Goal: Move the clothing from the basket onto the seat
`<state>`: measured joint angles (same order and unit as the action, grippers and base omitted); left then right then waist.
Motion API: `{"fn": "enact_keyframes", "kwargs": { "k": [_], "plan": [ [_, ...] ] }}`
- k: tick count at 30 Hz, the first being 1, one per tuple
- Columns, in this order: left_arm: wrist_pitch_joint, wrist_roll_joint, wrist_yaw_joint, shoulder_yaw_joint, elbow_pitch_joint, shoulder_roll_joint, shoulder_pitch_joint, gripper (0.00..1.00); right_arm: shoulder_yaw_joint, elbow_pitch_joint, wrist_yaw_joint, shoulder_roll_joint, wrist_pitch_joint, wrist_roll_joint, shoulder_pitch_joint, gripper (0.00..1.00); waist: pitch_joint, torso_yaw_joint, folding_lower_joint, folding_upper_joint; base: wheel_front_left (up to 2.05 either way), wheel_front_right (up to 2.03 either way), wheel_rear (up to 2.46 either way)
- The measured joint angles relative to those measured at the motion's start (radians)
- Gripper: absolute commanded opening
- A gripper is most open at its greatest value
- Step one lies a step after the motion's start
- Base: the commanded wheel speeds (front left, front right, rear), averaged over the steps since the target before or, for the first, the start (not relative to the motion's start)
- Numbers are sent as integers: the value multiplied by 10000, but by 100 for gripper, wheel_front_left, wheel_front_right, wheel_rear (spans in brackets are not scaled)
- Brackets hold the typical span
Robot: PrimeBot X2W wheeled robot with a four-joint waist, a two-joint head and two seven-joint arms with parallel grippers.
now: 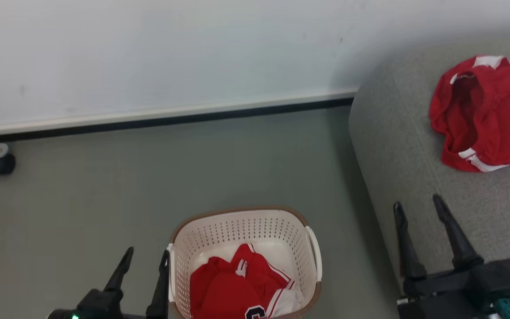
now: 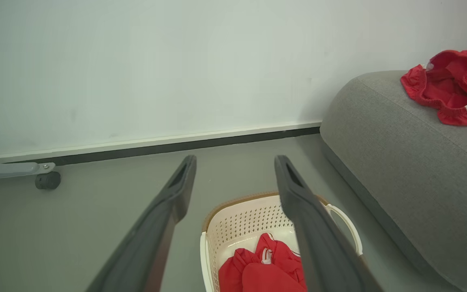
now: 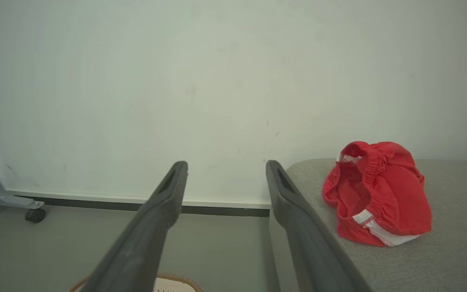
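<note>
Clothing (image 1: 237, 288) heaped in basket (image 1: 237, 230), just right of our left gripper (image 1: 147, 252); its inner finger sits beside basket rim. Left gripper spread wide, holding nothing. Our right gripper (image 1: 417, 202) likewise parted, empty, over seat (image 1: 405, 146) edge. We see another red garment (image 1: 481, 110) on seat, beyond right gripper, well apart.

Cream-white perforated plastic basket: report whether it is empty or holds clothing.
Not empty: the cream-white basket holds a crumpled bright red jersey with white trim. A second red garment lies on the light-grey fabric sofa.
</note>
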<state>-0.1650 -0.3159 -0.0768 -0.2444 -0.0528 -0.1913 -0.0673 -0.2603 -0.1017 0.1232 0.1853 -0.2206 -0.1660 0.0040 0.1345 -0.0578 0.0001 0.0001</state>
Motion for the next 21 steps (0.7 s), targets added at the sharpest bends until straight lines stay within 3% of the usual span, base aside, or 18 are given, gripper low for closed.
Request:
{"fn": "enact_keyframes", "kwargs": {
  "k": [10,21],
  "plan": [
    [1039,792,665,-1250,-1296,0,1815,100,481,-863,2,107,88,274,-1461,100,1536,-402,1,0,0,0,0],
    [1914,1486,1210,-1950,-2746,-67,3206,100,754,-1294,2,173,184,272,-2720,100,3143,-904,2,1,0,0,0]
  ]
}}
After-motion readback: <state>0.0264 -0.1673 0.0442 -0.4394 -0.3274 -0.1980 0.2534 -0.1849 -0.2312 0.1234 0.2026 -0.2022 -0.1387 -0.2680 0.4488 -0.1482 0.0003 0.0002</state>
